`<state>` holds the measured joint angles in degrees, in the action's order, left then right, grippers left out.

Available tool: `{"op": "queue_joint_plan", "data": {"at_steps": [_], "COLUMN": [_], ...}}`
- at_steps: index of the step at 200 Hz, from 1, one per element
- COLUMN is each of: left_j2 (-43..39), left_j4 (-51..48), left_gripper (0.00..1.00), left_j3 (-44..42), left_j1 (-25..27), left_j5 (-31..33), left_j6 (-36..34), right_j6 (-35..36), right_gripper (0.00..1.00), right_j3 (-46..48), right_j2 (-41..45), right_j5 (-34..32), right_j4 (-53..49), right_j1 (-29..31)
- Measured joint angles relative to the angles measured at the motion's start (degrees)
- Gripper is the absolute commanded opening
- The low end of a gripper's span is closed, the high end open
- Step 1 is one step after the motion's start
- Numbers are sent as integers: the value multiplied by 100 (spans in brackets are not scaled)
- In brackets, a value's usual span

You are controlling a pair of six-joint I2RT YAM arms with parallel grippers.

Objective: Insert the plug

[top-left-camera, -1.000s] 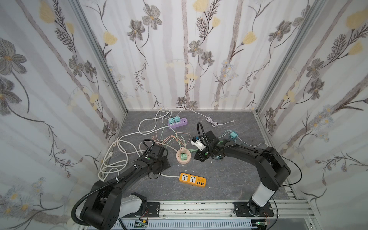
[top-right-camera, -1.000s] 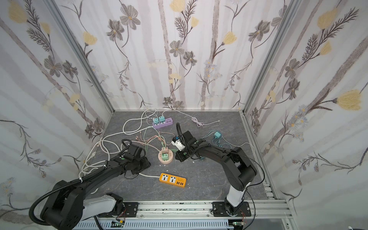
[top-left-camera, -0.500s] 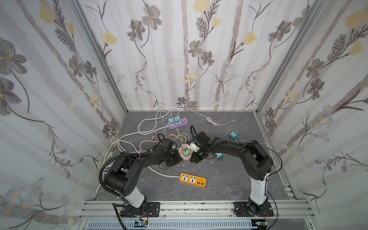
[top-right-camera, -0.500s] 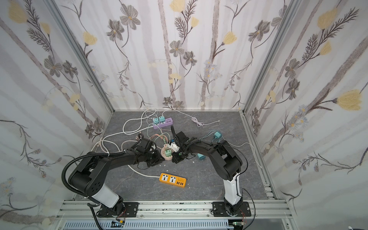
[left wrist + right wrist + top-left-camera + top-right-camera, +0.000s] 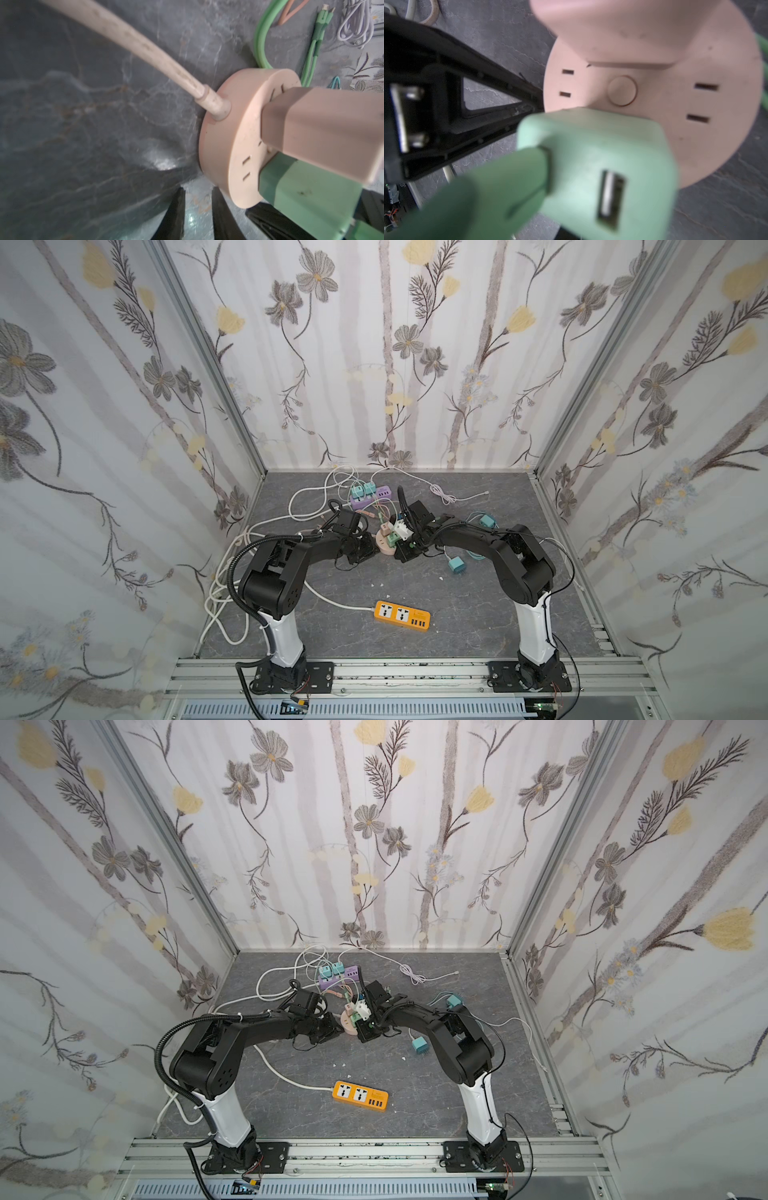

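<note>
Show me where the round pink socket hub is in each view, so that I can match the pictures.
In a top view: the round pink socket hub lies near the picture's middle.
In a top view: it lies at the same place.
Left wrist: seen almost edge-on, with its pale cord entering the rim.
Right wrist: seen face-on, slots and round centre button showing.
Shared landmark: the green adapter plugged into it.

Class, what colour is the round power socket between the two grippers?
Pale pink; the round socket shows best in the right wrist view.
</note>
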<state>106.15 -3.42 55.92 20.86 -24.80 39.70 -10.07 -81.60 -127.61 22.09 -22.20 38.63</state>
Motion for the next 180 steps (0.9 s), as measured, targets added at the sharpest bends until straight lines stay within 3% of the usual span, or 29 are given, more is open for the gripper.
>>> {"op": "queue_joint_plan", "data": {"at_steps": [37, 72, 77, 81, 84, 134, 180], "left_j2": [-55, -901, -1075, -1228, -1333, -3351, -4111], "left_j4": [-122, -599, -699, -815, -890, -1460, -1423], "left_gripper": [29, 40, 43, 45, 47, 82, 91], "left_j3": [52, -654, -774, -870, -931, -1611, -1700], "left_j1": [4, 11, 33, 57, 79, 1027, 2273], "left_j5": [162, 619, 719, 817, 857, 1379, 1641], "left_j6": [-114, -229, -243, -271, -304, -1176, -2597], "right_j6": [-142, 17, 33, 81, 114, 369, 291], "right_gripper": [37, 60, 69, 94, 99, 99, 99], "right_j3": [568, 1440, 1574, 1683, 1775, 3191, 3598], "right_j2": [590, 1692, 1856, 1991, 2105, 3700, 4509], "right_j5": [-127, -142, -157, -162, -184, -1185, -2562], "right_j4": [153, 280, 286, 282, 284, 879, 1725], "right_j1": [-96, -76, -79, -85, -83, -83, -116]}}
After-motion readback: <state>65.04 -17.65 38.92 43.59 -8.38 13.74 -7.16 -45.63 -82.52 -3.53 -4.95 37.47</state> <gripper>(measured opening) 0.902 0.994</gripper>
